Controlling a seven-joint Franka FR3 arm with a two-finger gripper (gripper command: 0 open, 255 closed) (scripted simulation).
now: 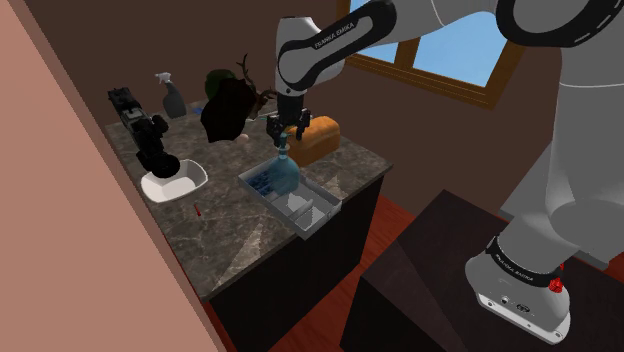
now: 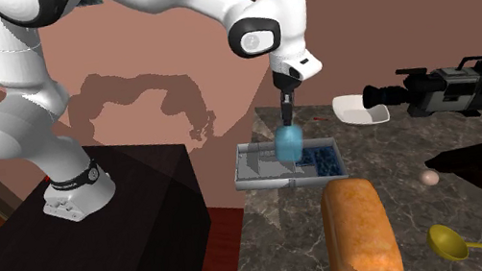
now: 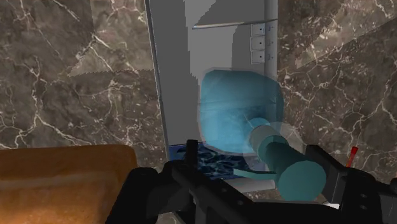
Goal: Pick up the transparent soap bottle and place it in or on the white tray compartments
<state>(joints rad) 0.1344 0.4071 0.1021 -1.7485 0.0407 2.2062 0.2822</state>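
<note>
Pincer (image 1: 286,135) open around the top of the see-through blue bottle (image 1: 284,174), which stands upright in the pale tray (image 1: 312,212) on the tabletop (image 1: 228,242).

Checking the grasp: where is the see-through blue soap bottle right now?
In the shoulder view the soap bottle stands in the white tray below the open gripper, just left of the bread loaf.
</note>
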